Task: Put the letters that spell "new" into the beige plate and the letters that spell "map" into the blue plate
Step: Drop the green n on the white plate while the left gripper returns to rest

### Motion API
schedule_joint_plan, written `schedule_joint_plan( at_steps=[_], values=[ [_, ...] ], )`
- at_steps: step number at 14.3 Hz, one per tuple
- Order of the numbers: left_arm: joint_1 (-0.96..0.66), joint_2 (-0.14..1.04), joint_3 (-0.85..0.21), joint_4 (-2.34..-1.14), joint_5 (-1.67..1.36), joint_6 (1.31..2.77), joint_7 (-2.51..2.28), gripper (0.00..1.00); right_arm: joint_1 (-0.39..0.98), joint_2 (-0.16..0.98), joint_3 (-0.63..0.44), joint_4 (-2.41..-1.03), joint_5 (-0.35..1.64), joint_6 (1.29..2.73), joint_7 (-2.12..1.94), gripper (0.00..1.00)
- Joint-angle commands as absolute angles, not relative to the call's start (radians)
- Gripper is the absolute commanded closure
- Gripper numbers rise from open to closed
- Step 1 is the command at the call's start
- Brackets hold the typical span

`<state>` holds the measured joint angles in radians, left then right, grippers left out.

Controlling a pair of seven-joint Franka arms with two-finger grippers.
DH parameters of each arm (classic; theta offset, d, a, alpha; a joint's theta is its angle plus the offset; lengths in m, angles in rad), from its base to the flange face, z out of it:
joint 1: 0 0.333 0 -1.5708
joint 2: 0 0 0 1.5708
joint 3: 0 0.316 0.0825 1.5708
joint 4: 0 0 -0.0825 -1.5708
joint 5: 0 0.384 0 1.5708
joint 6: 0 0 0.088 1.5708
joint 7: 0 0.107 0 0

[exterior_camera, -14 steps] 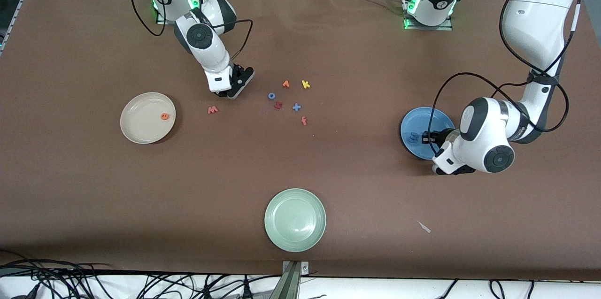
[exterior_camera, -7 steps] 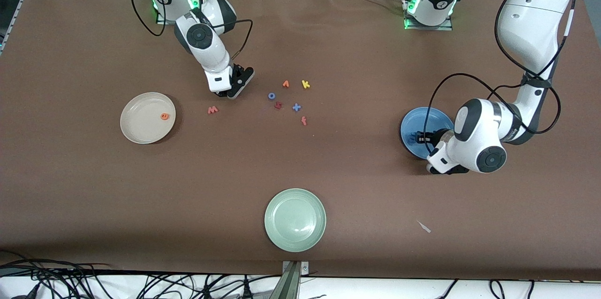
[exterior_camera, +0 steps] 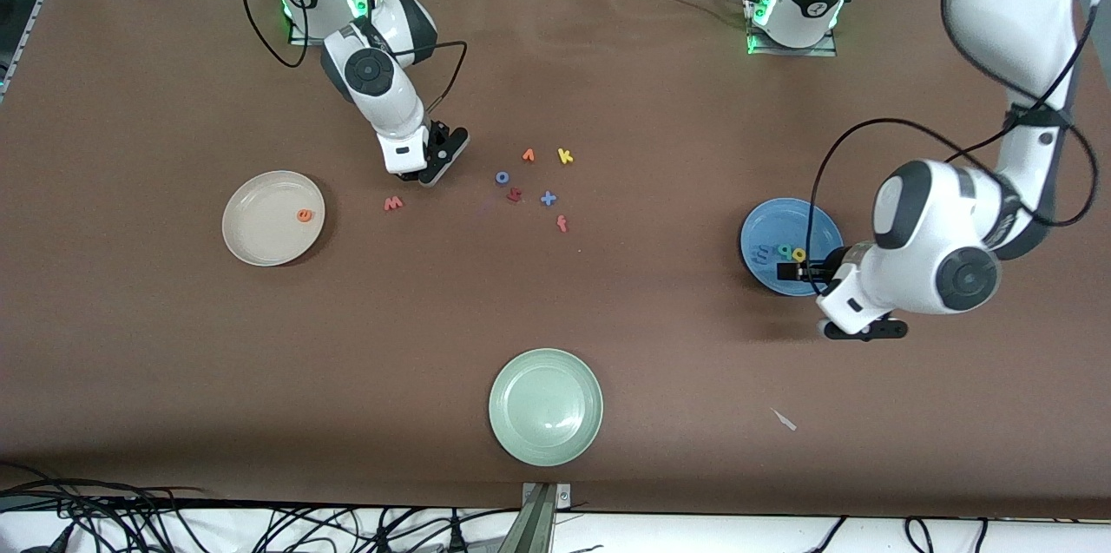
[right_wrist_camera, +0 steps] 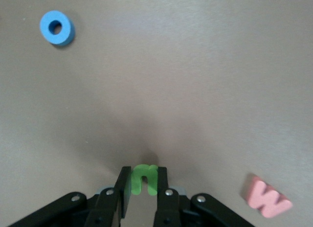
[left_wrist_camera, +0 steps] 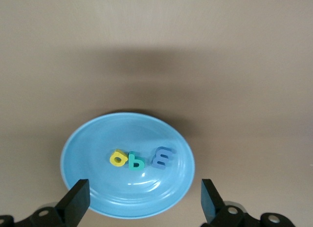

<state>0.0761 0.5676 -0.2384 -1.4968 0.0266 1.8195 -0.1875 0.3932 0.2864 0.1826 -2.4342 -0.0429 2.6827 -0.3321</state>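
Right wrist view: the right gripper (right_wrist_camera: pixel 143 190) is seen pinched shut on the green n (right_wrist_camera: pixel 145 178), low over the brown table (exterior_camera: pixel 608 319), so the letter is evidently being taken for the beige plate (exterior_camera: pixel 260 236). Just beside that gripper the pink w (exterior_camera: pixel 393 203) is left lying on the table, between it and the beige plate, in which the orange e (exterior_camera: pixel 304 215) is already laid. On the gripper's side away from that plate, a blue o (exterior_camera: pixel 502 177) and a few other spare letters are scattered. Toward the left arm's end of the table, the left gripper (left_wrist_camera: pixel 143 200) is held with its jaws wide and empty over the blue plate (exterior_camera: pixel 816 227), where the blue m (left_wrist_camera: pixel 162 157), teal b (left_wrist_camera: pixel 135 161) and yellow a (left_wrist_camera: pixel 118 158) lie together, so that word looks finished. In the front view the n is hidden by the right gripper's fingers.
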Motion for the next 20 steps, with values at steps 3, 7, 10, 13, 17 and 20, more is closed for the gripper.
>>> schedule_joint_plan(
  at_steps=[3, 7, 10, 13, 17, 20],
  values=[
    [0.075, 0.436, -0.307, -1.399, 0.044, 1.793, -0.109, 0.0, 0.388, 0.223, 0.129, -2.369, -0.037, 2.499, -0.373, 0.91],
    [0.077, 0.298, -0.327, -1.394, 0.051, 1.631, -0.094, 0.0, 0.388, 0.193, -0.004, -2.283, -0.034, 2.326, -0.391, 0.91],
    [0.089, 0.273, -0.311, -1.407, 0.051, 1.626, -0.078, 0.0, 0.388, 0.199, -0.107, -2.185, -0.034, 2.171, -0.394, 0.91],
    [0.086, 0.2, -0.206, -1.494, -0.03, 1.647, 0.068, 0.0, 0.385, 0.256, -0.211, -2.142, -0.038, 2.161, -0.396, 0.91],
    [0.008, 0.071, -0.101, -1.586, -0.028, 1.666, 0.098, 0.0, 0.298, 0.389, -0.235, -2.044, -0.035, 2.175, -0.4, 0.9],
    [-0.034, -0.066, -0.071, -1.725, 0.003, 1.686, 0.092, 0.0, 0.279, 0.419, -0.235, -2.016, -0.023, 2.164, -0.381, 0.37]
  ],
)
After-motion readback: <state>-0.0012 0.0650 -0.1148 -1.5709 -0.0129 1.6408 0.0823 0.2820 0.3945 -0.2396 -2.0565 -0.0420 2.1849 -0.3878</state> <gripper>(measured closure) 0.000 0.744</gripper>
